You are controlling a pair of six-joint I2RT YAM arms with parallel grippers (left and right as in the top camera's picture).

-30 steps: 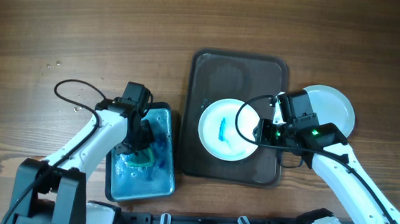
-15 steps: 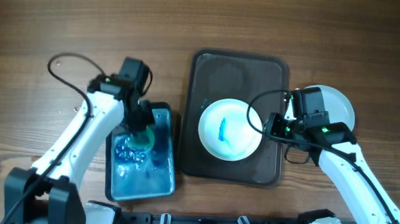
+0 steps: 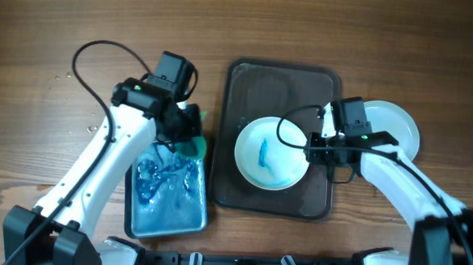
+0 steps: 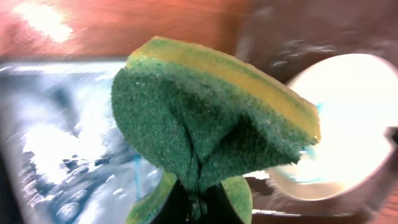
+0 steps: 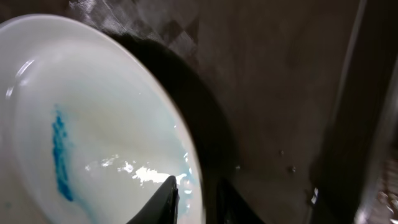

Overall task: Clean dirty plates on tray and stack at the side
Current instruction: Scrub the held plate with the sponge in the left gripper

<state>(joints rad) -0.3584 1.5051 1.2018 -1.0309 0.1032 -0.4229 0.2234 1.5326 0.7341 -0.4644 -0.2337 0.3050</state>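
White plate (image 3: 269, 153) — its rim between the right pincer's closing fingers — left pincer (image 4: 191, 203) squeezing a sponge (image 4: 211, 118).

Plate (image 3: 263, 173) on tray (image 3: 279, 86), tub (image 3: 175, 214) left of tray, second plate (image 3: 399, 129) right of tray

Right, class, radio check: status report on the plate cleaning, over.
Left gripper shut on sponge, over tub edge. Right gripper closing on rim of smeared plate, on tray. Second plate beside tray. Nothing in the way.

Overhead view is evenly lit and sharp; left wrist view is motion-blurred, with the plate (image 4: 348, 106) blown out.
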